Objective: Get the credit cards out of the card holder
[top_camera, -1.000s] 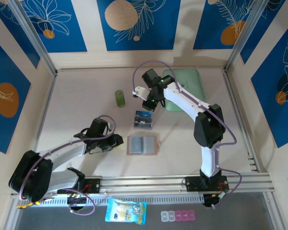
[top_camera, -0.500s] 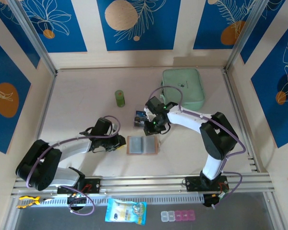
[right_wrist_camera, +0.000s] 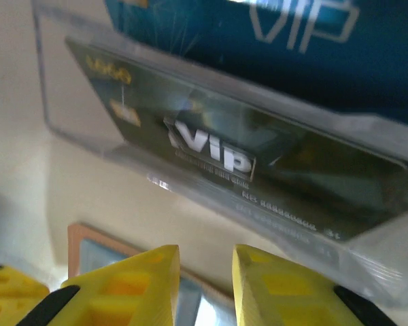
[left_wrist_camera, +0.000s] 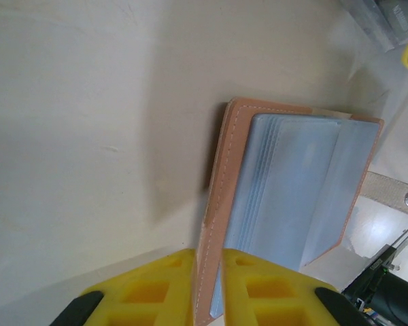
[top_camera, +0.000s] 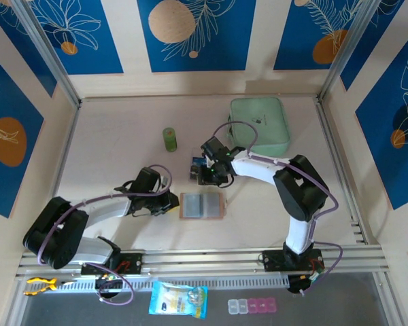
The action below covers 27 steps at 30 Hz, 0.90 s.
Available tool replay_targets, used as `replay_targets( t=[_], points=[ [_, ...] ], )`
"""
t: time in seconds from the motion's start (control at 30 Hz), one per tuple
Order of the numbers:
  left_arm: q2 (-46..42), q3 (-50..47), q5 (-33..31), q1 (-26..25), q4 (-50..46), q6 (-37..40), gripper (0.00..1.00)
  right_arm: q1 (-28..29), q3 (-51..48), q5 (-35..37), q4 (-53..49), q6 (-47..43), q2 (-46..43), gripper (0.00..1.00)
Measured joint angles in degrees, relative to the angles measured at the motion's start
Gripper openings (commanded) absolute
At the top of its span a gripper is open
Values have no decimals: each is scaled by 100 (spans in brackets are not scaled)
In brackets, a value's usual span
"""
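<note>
Swung back from the mint-green pouch (top_camera: 260, 125), the right gripper (right_wrist_camera: 205, 257) now hangs over the far edge of the card holder (top_camera: 202, 205), its fingers a little apart with nothing between them. The holder lies open and flat, its left edge between the left gripper's closing fingers. Just beyond the holder, a clear tray (right_wrist_camera: 88, 139) holds the credit cards (right_wrist_camera: 211, 153).

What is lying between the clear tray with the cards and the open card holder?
A narrow strip of bare table, as the right wrist view shows. The right hand is over it, fingers apart.
</note>
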Motion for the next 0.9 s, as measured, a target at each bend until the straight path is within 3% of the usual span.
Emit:
replay_targets(
  t=[0.53, 0.9],
  points=[
    [52, 0, 22, -179, 184, -122, 6, 26, 199, 160, 44, 83, -79, 23],
    [297, 0, 83, -240, 310, -153, 4, 358, -957, -745, 210, 787, -1152, 27]
  ],
)
